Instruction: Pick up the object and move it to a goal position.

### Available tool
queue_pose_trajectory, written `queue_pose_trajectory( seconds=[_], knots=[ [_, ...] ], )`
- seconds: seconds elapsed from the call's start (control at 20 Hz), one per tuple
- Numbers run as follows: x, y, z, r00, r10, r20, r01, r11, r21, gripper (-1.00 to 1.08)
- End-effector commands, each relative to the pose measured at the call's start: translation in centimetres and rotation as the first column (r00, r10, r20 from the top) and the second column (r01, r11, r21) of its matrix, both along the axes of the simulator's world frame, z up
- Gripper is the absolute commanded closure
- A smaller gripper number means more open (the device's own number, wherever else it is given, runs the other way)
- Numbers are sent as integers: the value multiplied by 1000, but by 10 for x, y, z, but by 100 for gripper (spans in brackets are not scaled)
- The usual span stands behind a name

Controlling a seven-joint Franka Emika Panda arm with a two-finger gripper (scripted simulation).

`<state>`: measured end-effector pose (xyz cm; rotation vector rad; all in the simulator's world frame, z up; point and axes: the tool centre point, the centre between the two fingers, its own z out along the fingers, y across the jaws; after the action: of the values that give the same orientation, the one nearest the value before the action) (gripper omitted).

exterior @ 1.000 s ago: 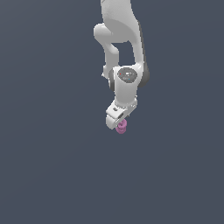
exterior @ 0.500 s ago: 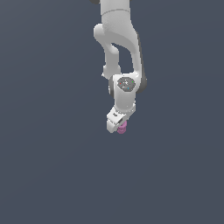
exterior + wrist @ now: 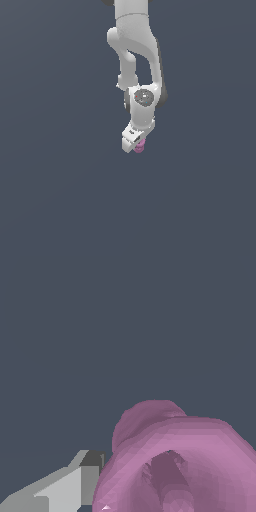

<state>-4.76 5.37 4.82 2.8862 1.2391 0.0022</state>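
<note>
The object [image 3: 141, 146] is a tiny pink-purple knobbly piece of rounded lobes. In the exterior view it sits at the tip of my white gripper [image 3: 136, 146], which hangs from the arm above the dark grey floor. The gripper is shut on it. In the wrist view the object [image 3: 175, 461] fills much of the picture, close to the camera, with a hollow in its middle. One grey finger [image 3: 70, 486] shows beside it; the other finger is hidden.
The flat dark grey floor [image 3: 60, 200] fills both views, with no other object or marker in sight. The white arm [image 3: 135, 45] comes down from the exterior view's top edge.
The gripper with the object has shifted slightly downward in the exterior view. The wrist has tilted. The object stays in the fingers.
</note>
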Motion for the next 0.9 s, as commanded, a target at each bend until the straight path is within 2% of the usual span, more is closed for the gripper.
queue_pose_trajectory(
  seconds=[0.0, 0.45, 0.85],
  knots=[
    [-1, 0, -1, 1000, 1, -2, -1, 1000, 0, 108],
    [1, 9, 12, 1000, 1, 0, -1, 1000, 0, 108],
    [3, 48, 61, 1000, 1, 0, -1, 1000, 0, 108]
  ],
)
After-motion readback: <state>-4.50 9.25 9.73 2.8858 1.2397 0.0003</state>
